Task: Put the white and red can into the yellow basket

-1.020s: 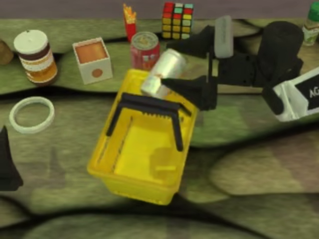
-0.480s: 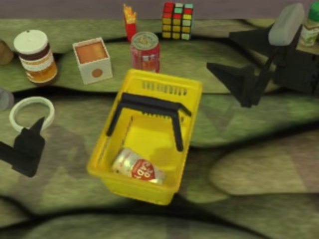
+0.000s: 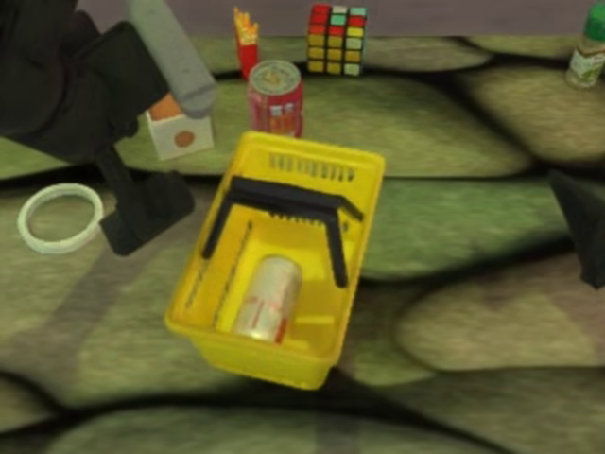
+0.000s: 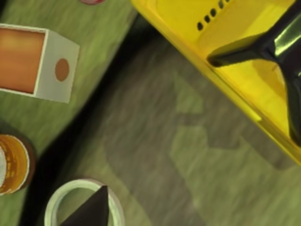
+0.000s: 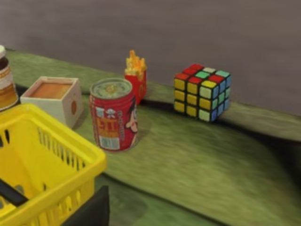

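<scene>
The white and red can lies on its side on the floor of the yellow basket, near the front wall, under the black handle. Neither gripper touches it. My left gripper hovers open just left of the basket, beside the white ring. The left wrist view shows one dark fingertip over that ring, with the basket's wall further off. My right gripper sits open at the right edge of the table, far from the basket. Its wrist view shows one fingertip beside the basket's corner.
Behind the basket stand a mostly red can with a metallic top, a fries carton and a colour cube. A white box is partly under my left arm. A white ring lies left. A green-capped bottle stands at the back right.
The can dropped from my right gripper into the basket and rolled to lie lengthwise. My right arm pulled back to the right edge. My left arm swung in beside the basket.
</scene>
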{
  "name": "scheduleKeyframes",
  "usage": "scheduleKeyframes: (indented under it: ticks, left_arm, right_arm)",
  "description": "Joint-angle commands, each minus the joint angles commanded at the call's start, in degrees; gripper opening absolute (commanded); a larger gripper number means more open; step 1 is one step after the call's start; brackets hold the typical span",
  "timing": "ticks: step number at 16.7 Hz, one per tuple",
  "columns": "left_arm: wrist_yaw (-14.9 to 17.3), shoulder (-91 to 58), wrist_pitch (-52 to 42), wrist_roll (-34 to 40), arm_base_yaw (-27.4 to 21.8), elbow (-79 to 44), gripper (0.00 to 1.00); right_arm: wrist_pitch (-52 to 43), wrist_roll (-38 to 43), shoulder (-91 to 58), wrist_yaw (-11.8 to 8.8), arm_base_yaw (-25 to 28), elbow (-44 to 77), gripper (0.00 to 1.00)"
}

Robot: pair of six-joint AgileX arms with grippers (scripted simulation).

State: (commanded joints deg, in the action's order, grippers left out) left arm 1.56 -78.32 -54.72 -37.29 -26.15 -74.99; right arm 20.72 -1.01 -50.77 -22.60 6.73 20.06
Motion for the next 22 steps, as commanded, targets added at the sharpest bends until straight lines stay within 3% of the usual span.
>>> scheduleKeyframes:
  ticks: [5,8,10,13,22]
  left_arm:
    - [-0.72,-23.80,-16.16,-11.16,-6.90,-22.63,1.00]
    - [-1.10,-34.79,-23.62,-16.46,-10.15,-33.01,1.00]
    - [-1.28,-39.82,-27.02,-18.91,-11.65,-37.75,1.00]
    - [-1.43,-43.62,-29.57,-20.78,-12.79,-41.31,1.00]
    - [-1.44,-43.40,-26.79,-20.90,-12.76,-38.24,1.00]
  right_arm:
    - [-11.88,0.41,28.35,12.55,-3.45,-11.99,1.00]
    - [-16.92,0.71,41.05,18.12,-4.95,-16.70,1.00]
    - [-19.15,0.88,46.72,20.70,-5.65,-18.71,1.00]
    - [-20.69,1.01,50.69,22.56,-6.15,-20.04,1.00]
    - [-20.72,1.02,50.77,22.60,-6.16,-20.07,1.00]
